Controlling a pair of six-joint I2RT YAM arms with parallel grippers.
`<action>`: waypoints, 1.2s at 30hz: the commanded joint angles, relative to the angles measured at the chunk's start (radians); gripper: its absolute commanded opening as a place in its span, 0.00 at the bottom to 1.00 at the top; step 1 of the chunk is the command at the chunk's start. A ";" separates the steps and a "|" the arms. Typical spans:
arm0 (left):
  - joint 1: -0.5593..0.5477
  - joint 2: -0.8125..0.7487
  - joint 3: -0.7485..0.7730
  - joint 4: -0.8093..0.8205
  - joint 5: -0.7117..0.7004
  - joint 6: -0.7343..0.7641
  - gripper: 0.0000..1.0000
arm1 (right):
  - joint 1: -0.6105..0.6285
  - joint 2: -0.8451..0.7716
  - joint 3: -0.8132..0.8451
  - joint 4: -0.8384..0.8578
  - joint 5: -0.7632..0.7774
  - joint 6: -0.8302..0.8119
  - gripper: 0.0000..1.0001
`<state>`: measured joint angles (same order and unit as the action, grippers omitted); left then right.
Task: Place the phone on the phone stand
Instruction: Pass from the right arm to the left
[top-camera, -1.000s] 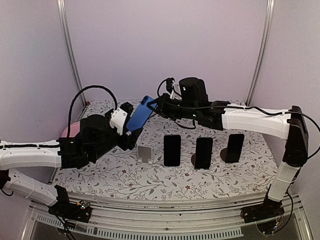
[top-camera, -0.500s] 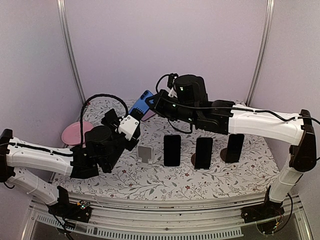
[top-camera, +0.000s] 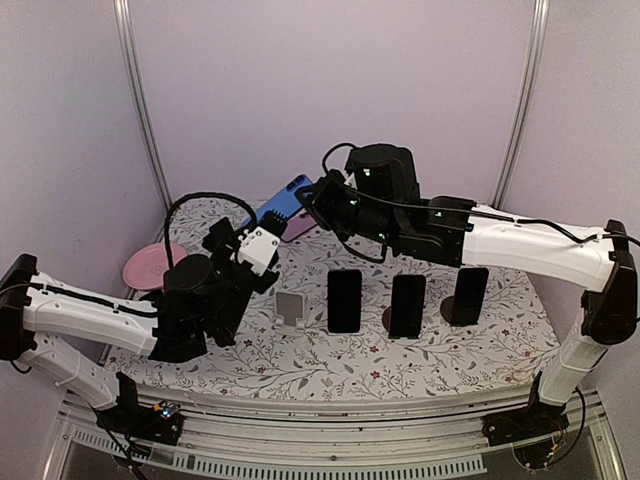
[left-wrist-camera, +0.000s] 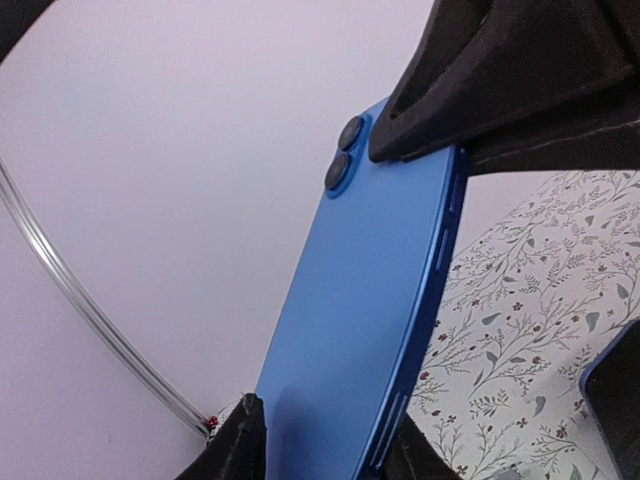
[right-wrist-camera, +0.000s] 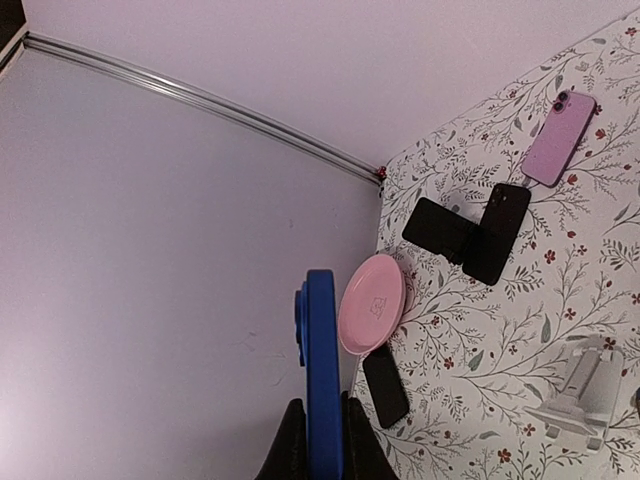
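Table (top-camera: 480, 340) carried three black phones (top-camera: 344, 300) propped in a row, with one white phone stand (top-camera: 290, 307) empty at the row's left end, so that was likely the target. Blue phone (left-wrist-camera: 370, 300) hung in the air over the table's back-left, well apart from that stand, tilted camera-end up and between both arms; I read it as a handover to regrip before seating. Right end effector (right-wrist-camera: 322, 440) pinched the phone across its thickness at the camera end, and left end effector (left-wrist-camera: 325, 455) was still closing around the lower end, fingers not yet gripping it.
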<state>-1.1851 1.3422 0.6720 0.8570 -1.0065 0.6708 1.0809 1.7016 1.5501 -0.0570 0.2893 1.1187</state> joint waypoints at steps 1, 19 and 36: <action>0.003 0.010 -0.001 0.132 -0.080 0.061 0.33 | 0.015 -0.054 -0.010 -0.017 -0.002 0.028 0.02; 0.008 -0.025 0.002 0.107 -0.092 -0.021 0.00 | 0.016 -0.053 -0.047 0.105 -0.095 -0.088 0.36; 0.249 -0.361 -0.109 -0.430 0.700 -0.806 0.00 | 0.015 -0.097 -0.099 0.163 -0.126 -0.456 0.99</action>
<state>-0.9970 1.0309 0.6052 0.4465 -0.6010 0.0586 1.0939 1.6478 1.4536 0.1051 0.1638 0.7849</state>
